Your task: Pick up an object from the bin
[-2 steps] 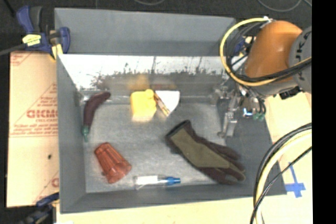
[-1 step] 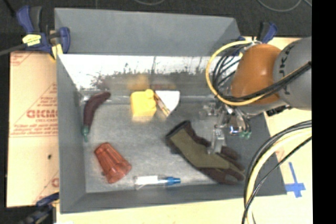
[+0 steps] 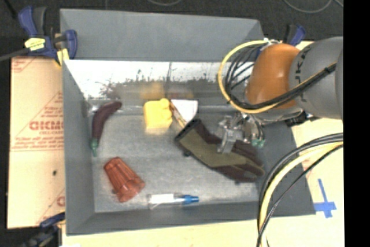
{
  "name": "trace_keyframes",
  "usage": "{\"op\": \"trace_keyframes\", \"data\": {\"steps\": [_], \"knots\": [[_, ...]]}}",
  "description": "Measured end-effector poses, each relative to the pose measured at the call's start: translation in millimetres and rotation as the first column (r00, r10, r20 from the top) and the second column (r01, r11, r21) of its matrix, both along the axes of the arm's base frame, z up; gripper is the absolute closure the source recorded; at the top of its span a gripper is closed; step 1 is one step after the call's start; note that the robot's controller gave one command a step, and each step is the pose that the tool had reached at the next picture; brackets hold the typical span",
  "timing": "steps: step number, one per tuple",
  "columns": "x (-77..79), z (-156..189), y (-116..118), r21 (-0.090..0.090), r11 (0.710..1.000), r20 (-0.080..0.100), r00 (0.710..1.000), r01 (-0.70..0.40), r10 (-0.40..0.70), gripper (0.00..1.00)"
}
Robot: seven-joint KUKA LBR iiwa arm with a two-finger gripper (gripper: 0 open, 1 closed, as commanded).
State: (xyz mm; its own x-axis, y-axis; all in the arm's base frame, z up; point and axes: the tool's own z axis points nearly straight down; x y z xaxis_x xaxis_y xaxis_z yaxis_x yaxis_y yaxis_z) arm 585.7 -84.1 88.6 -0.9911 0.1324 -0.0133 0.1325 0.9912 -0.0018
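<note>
Item 1. Grey metal bin [image 3: 156, 37]: sitting square under the camera, its floor carrying six loose things.

Item 2. Robot arm [image 3: 321, 72]: reaching in over the right wall, wearing an orange cover [image 3: 272, 75] ringed by looping cables.

Item 3. Dark olive-brown glove [image 3: 231, 163]: lying flat and slanted across the right half of the floor, its cuff pointing toward the middle.

Item 4. Gripper [image 3: 231, 139]: hanging over the middle of the glove, at or very near the cloth. Whether it is parted or closed, and whether it is gripping anything, cannot be told.

Item 5. Yellow block [image 3: 156, 115]: resting near the back wall, centre.

Item 6. Red ribbed cone [image 3: 122, 180]: lying at front left.

Item 7. Purple toy eggplant [image 3: 102, 120]: lying along the left wall, green stem toward the front.

Item 8. White wedge [image 3: 186, 107]: sitting just beside the block, on its right.

Item 9. White pen with blue cap [image 3: 171, 200]: lying along the front wall.
</note>
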Motion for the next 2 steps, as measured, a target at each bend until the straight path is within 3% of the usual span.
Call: {"op": "trace_keyframes", "data": {"steps": [1, 2], "knots": [[-0.2, 0, 0, 0.000, 1.000, -0.001, 1.000, -0.001, 0.001, 1.00], [12.3, 118, -12, 0.000, 0.996, 0.005, 0.996, 0.095, -0.095, 1.00]]}}
